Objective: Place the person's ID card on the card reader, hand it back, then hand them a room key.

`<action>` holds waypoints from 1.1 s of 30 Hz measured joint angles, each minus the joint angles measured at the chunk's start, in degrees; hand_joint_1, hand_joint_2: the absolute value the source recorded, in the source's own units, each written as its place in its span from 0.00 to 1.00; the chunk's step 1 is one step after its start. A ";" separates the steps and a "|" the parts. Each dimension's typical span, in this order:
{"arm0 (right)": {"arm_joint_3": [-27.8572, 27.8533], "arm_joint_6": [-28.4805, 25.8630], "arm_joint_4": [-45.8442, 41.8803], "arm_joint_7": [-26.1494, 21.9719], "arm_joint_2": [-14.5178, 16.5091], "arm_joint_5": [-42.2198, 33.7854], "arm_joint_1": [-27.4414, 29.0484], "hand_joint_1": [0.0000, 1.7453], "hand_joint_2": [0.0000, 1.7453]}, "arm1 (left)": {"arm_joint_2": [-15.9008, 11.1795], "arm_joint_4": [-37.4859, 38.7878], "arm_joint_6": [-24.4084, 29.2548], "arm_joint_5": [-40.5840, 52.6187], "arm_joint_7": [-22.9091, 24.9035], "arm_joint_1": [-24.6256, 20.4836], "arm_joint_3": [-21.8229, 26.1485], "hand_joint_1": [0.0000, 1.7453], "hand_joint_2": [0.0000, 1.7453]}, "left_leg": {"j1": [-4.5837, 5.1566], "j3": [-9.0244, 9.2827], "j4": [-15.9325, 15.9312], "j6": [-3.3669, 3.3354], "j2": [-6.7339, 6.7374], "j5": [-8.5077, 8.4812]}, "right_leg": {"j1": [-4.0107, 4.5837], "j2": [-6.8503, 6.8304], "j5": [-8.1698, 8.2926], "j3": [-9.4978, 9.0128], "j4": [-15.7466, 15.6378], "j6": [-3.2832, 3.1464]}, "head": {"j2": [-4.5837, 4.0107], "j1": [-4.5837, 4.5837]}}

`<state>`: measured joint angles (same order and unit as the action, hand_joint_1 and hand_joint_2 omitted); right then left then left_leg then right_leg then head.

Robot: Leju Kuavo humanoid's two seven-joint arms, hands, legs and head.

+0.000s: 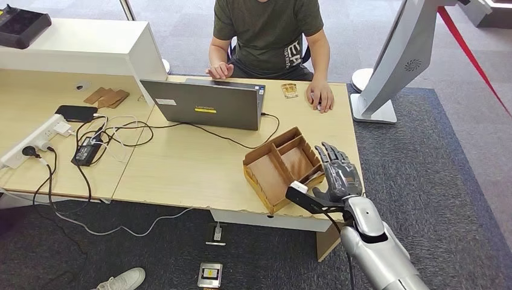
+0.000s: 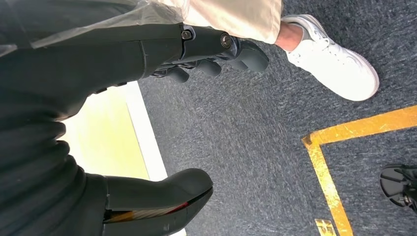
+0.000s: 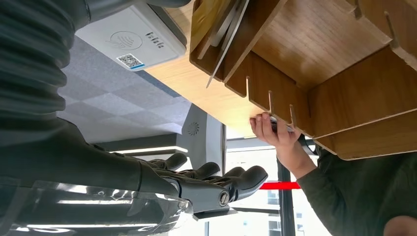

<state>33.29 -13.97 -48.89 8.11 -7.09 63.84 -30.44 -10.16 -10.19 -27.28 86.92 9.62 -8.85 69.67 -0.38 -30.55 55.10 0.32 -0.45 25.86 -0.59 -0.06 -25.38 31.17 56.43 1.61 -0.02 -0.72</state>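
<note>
Right hand (image 1: 338, 172) hovers over the near right corner of the counter (image 1: 181, 169), fingers extended and spread, palm holding nothing; in the right wrist view the fingers (image 3: 236, 179) are likewise stretched out and apart. It sits just beside the right edge of a brown wooden organizer tray (image 1: 281, 166) with several compartments. Close under the hand, at the counter's right edge, lies a white card reader (image 3: 133, 37), its label and QR sticker legible from the wrist camera; from the head view a dark arm part covers most of it. Thin cards (image 3: 226, 29) stand slotted in one end compartment of the tray, seen from the right wrist; which is the room key cannot be told. Left hand (image 2: 211, 54) hangs low over grey carpet (image 2: 246, 137), fingers curled inward with nothing in them, thumb apart. A person (image 1: 268, 36) in a dark green shirt sits across the counter behind an open grey laptop (image 1: 205, 106), one hand resting on the counter (image 1: 320, 96) near a small card-like item (image 1: 290, 90); whether that is the ID card cannot be told. A power strip (image 1: 36, 139) with tangled cables lies at the far left.
</note>
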 joint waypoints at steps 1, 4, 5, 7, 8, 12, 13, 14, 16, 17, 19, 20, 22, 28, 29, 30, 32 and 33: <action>0.02 0.00 0.00 -0.02 0.02 0.00 0.00 0.00 1.00 | 0.00 0.00 0.00 0.00 0.00 0.00 -0.01 0.00 1.00 | 0.00 0.00 0.00 0.00 0.00 0.00 | 0.00 0.00 0.00 0.00 0.00 0.00 | 0.00 0.00; 0.09 0.00 0.01 -0.23 0.11 -0.01 0.00 0.00 1.00 | 0.00 0.00 0.00 -0.01 0.00 0.00 0.00 0.00 1.00 | 0.00 0.00 0.00 0.00 0.00 0.00 | 0.00 0.00 0.00 0.00 0.00 0.00 | 0.00 0.00; 0.13 0.00 0.01 -0.31 0.19 -0.02 0.00 0.00 1.00 | 0.00 0.00 0.00 -0.01 0.00 0.00 0.01 0.00 1.00 | 0.00 0.00 0.00 0.00 0.00 0.00 | 0.00 0.00 0.00 0.00 0.00 0.00 | 0.00 0.00; 0.21 0.01 0.02 -0.42 0.40 -0.02 0.00 0.00 1.00 | 0.00 0.00 0.00 -0.02 0.00 0.00 0.01 0.00 1.00 | 0.00 0.00 0.00 0.00 0.00 0.00 | 0.00 0.00 0.00 0.00 0.01 0.00 | 0.00 0.00; 0.27 0.01 0.03 -0.46 0.51 -0.02 0.00 0.00 1.00 | -0.01 0.00 0.00 -0.02 0.00 -0.01 0.01 0.00 1.00 | 0.00 0.00 0.00 0.00 0.00 0.00 | 0.00 0.00 0.00 0.00 0.01 0.00 | 0.00 0.00; 0.60 -0.09 0.22 -0.61 0.95 -0.18 0.00 0.00 1.00 | 0.01 0.00 0.00 -0.02 0.00 0.00 0.01 0.00 1.00 | 0.00 0.00 0.00 0.00 0.00 0.00 | 0.00 0.00 -0.01 0.00 0.01 -0.01 | 0.00 0.00; 0.68 -0.13 0.33 -0.61 1.04 -0.26 0.00 0.00 1.00 | 0.02 0.00 0.00 -0.02 0.00 -0.01 0.01 0.00 1.00 | 0.00 0.00 0.00 0.00 0.00 0.00 | 0.00 0.00 -0.01 0.01 0.01 -0.01 | 0.00 0.00; 0.77 -0.15 0.46 -0.61 1.11 -0.32 0.00 0.00 1.00 | 0.02 0.00 0.00 -0.01 0.00 -0.01 0.01 0.00 1.00 | 0.00 0.00 0.00 0.00 0.00 0.00 | 0.00 0.00 -0.01 0.01 0.01 -0.01 | 0.00 0.00; 0.94 -0.18 0.71 -0.60 1.20 -0.41 0.00 0.00 1.00 | 0.02 0.00 0.00 0.02 0.00 0.00 0.01 0.00 1.00 | 0.00 0.00 0.00 0.00 0.00 0.00 | 0.00 0.00 -0.01 0.01 0.00 -0.01 | 0.00 0.00; 1.01 -0.17 0.82 -0.59 1.20 -0.45 0.00 0.00 1.00 | 0.02 0.00 0.00 0.04 0.00 0.00 0.01 0.00 1.00 | 0.00 0.00 0.00 0.00 0.00 0.00 | 0.00 0.00 -0.01 0.01 0.00 -0.01 | 0.00 0.00; 1.10 -0.17 0.96 -0.56 1.20 -0.53 0.01 0.00 1.00 | 0.01 0.00 0.00 0.07 0.00 0.01 0.01 0.00 1.00 | 0.00 0.00 0.00 0.00 0.00 0.00 | 0.00 0.00 -0.01 0.01 0.00 -0.01 | 0.00 0.00; 1.14 -0.17 1.02 -0.51 1.19 -0.57 0.01 0.00 1.00 | 0.01 0.00 0.00 0.08 0.00 0.01 0.01 0.00 1.00 | 0.00 0.00 0.00 0.00 0.00 0.00 | 0.00 0.00 -0.01 0.01 0.00 -0.01 | 0.00 0.00; 1.22 -0.16 1.17 -0.43 1.19 -0.63 0.02 0.00 1.00 | 0.01 0.00 0.00 0.09 -0.01 0.01 0.01 0.00 1.00 | 0.00 0.00 0.00 0.00 0.00 0.00 | 0.00 0.00 -0.01 0.01 0.00 -0.01 | 0.00 0.00; 1.41 -0.07 1.42 -0.41 1.21 -0.56 0.06 0.00 1.00 | 0.02 0.00 0.00 0.11 -0.05 0.01 0.01 0.00 1.00 | 0.00 0.00 0.00 0.00 0.00 0.00 | 0.00 0.00 -0.01 0.01 0.00 -0.01 | 0.00 0.00; 1.45 -0.04 1.43 -0.42 1.24 -0.54 0.07 0.00 1.00 | 0.02 0.00 0.00 0.11 -0.07 0.01 0.01 0.00 1.00 | 0.00 0.00 0.00 0.00 0.00 0.00 | 0.00 0.00 -0.01 0.01 0.00 -0.01 | 0.00 0.00; 1.49 -0.02 1.43 -0.42 1.28 -0.51 0.08 0.00 1.00 | 0.02 0.00 0.00 0.11 -0.07 0.01 0.01 0.00 1.00 | 0.00 0.00 0.00 0.00 0.00 0.00 | 0.00 0.00 -0.01 0.01 0.00 -0.01 | 0.00 0.00; 1.58 0.01 1.46 -0.42 1.36 -0.50 0.09 0.00 1.00 | 0.02 0.00 0.00 0.11 -0.07 0.01 0.01 0.00 1.00 | 0.00 0.00 0.00 0.00 0.00 0.00 | 0.00 0.00 -0.01 0.01 0.00 -0.01 | 0.00 0.00; 1.63 0.01 1.47 -0.42 1.39 -0.48 0.10 0.06 1.00 | 0.02 0.00 0.00 0.11 -0.07 0.01 0.01 0.00 1.00 | 0.00 0.00 0.00 0.00 0.00 0.00 | 0.00 0.00 -0.01 0.01 0.00 -0.01 | 0.00 0.00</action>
<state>34.92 -13.96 -47.42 7.69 -5.70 63.36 -30.35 -10.14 -10.19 -27.28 87.04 9.55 -8.84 69.68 -0.39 -30.54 55.10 0.32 -0.44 25.86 -0.59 -0.06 -25.39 31.18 56.43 1.60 -0.02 -0.72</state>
